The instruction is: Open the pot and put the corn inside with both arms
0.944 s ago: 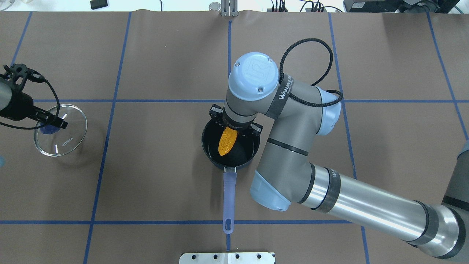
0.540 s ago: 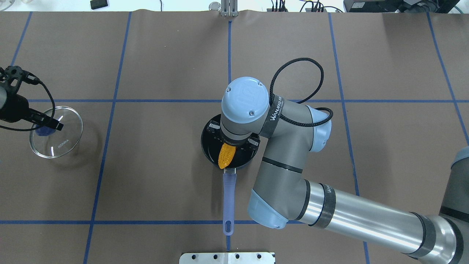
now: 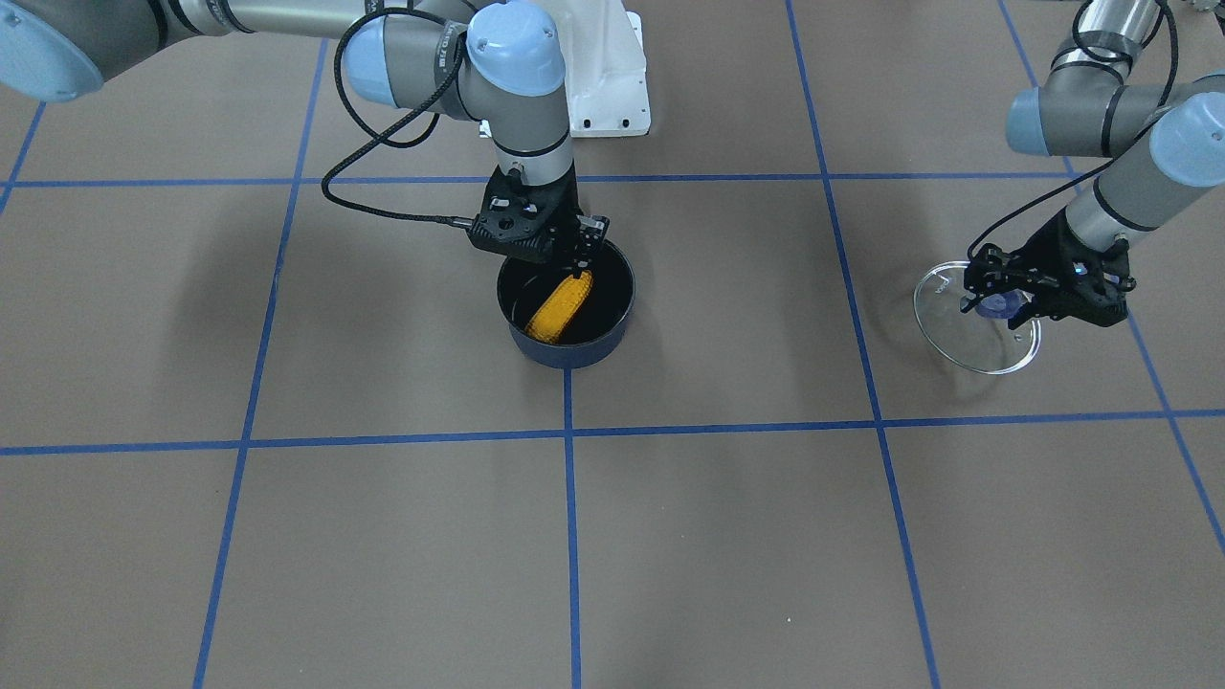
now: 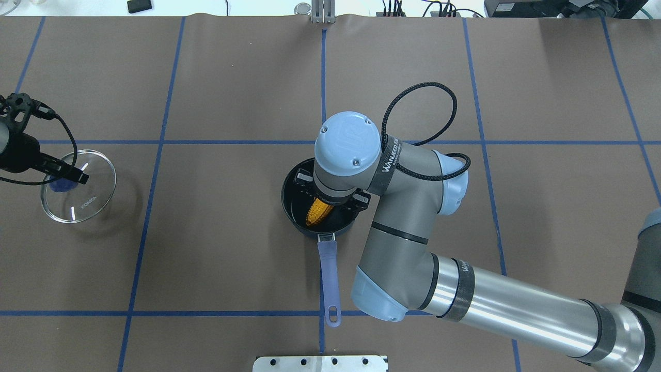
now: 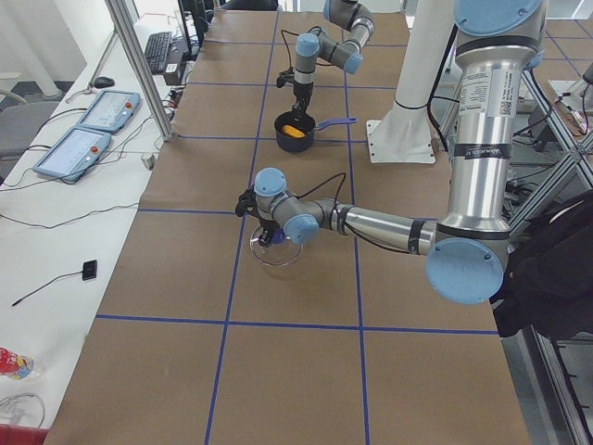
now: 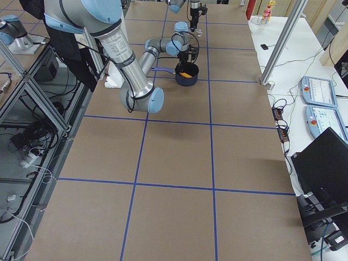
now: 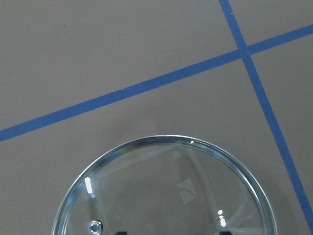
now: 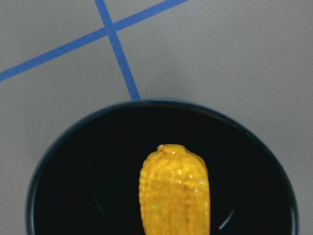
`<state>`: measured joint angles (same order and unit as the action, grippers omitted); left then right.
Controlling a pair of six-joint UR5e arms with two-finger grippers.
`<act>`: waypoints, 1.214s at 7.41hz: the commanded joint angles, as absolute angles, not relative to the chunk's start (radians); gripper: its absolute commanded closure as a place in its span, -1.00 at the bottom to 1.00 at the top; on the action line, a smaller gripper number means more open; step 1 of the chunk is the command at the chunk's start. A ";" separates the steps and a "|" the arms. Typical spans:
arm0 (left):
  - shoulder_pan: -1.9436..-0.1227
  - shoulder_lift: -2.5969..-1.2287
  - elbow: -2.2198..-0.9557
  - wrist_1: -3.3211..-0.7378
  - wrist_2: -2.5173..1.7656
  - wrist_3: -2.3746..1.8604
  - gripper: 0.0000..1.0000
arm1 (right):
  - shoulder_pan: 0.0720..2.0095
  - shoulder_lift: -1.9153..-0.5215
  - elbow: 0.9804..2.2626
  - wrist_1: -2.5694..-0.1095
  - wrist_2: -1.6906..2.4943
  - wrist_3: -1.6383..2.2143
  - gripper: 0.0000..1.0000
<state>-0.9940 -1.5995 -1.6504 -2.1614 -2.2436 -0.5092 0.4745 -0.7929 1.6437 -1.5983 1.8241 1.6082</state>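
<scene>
The dark blue pot stands open at the table's middle, its purple handle pointing toward the robot. The orange-yellow corn leans tilted inside it; it also shows in the front view and the right wrist view. My right gripper sits over the pot's rim, opening at the corn's upper end. My left gripper is shut on the blue knob of the glass lid, holding it tilted just over the table far to the left.
The white base block is at the near edge, behind the pot handle. The right arm's black cable loops above its wrist. Blue tape lines grid the brown table. Small devices lie along the far edge.
My right gripper has moved toward the robot and lowered the corn deeper into the pot. The pot turned slightly, its handle end swinging right. The left gripper with the lid drifted slightly left.
</scene>
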 commanded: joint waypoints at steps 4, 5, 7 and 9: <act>-0.985 -1.611 -1.634 -2.158 -2.217 -0.512 -0.01 | 0.636 -0.782 1.655 -1.603 1.978 1.523 -1.00; -0.983 -1.620 -1.609 -2.163 -2.201 -0.512 -0.01 | 0.664 -0.782 1.657 -1.603 2.006 1.502 -1.00; -0.982 -1.629 -1.595 -2.161 -2.200 -0.512 -0.03 | 0.715 -0.781 1.664 -1.603 2.058 1.484 -1.00; -0.982 -1.647 -1.574 -2.163 -2.200 -0.514 -0.19 | 0.747 -0.787 1.684 -1.603 2.074 1.470 -1.00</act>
<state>-0.9819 -1.6373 -1.5858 -2.1618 -2.2002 -0.5138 0.7255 -0.7848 1.6740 -1.6030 2.0629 1.4784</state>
